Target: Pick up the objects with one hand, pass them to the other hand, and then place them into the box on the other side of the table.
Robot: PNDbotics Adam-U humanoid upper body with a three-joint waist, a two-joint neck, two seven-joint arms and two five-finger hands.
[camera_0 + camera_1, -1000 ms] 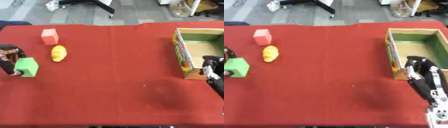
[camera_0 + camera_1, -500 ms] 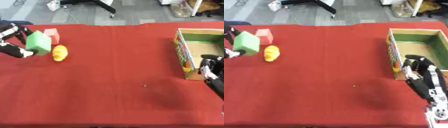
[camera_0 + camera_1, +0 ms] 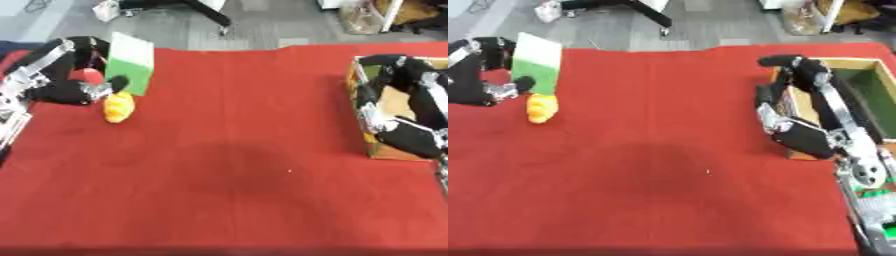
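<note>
Risk at the handover: the green block (image 3: pixel 129 62) could slip and drop onto the red tablecloth (image 3: pixel 227 150) if the left hand (image 3: pixel 66 75) lets go before the right hand (image 3: pixel 798 125) has closed on it (the two hands are well apart for now).
Risk on the way: the yellow object (image 3: pixel 118 106) lies just below the lifted block, so a low sweep could knock it.
Left hand: raised off the cloth, fingers and thumb curled round the green block, which stands tall on end against the fingertips, clear of the table.
Right hand: lifted in front of the cardboard box (image 3: pixel 859 80), fingers arched and spread, holding nothing (it looks ready to receive).
Green block: in the left hand, far across the table from the box.
Pink object: only a sliver (image 3: pixel 91 76) shows behind the left hand.
Stage: judged as pickup done, transfer not yet made.
</note>
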